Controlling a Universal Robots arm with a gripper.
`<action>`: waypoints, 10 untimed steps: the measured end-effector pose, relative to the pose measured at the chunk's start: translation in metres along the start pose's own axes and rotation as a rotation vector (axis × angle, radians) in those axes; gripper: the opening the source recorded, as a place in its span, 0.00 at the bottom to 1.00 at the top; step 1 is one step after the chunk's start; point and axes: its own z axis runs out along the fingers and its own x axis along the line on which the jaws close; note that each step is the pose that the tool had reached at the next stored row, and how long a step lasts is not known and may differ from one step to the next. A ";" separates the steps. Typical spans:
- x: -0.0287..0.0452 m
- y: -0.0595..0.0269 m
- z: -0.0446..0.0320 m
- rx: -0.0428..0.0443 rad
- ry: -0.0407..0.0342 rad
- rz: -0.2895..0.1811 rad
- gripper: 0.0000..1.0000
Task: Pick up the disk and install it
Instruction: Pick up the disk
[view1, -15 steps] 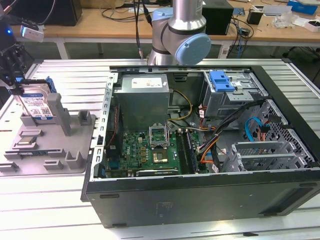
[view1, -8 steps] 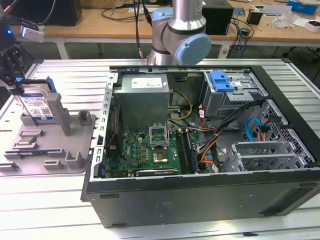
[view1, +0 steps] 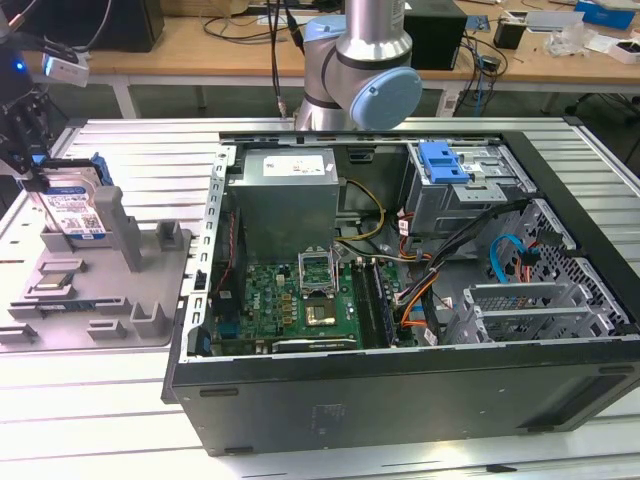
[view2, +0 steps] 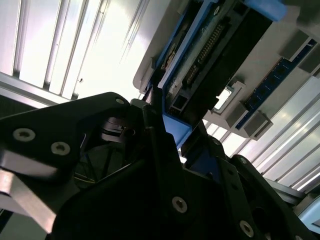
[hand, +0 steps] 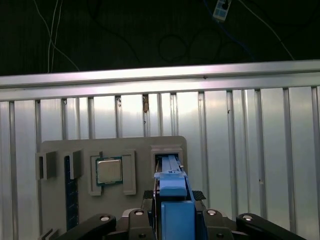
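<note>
The disk, a silver drive with a white-and-blue label in a blue carrier rail, stands on edge in a slot of the grey fixture plate at the exterior view's left. My gripper comes down on its upper edge. In the first wrist view the blue rail of the disk runs between the black fingers of the gripper, with its far end at the fixture's slot. In the second wrist view the fingers press against the blue rail of the disk from both sides.
The open computer case lies in the middle, its motherboard exposed. A drive cage holding a blue bracket sits at its far right. The arm's base stands behind the case. A processor rests in the fixture plate.
</note>
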 end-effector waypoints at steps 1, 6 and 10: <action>0.0000 0.0000 0.0000 0.0000 0.0000 0.000 0.40; 0.0000 0.0000 0.0000 0.0001 0.0000 0.000 0.37; 0.0000 0.0000 0.0001 0.0005 0.0000 0.000 0.37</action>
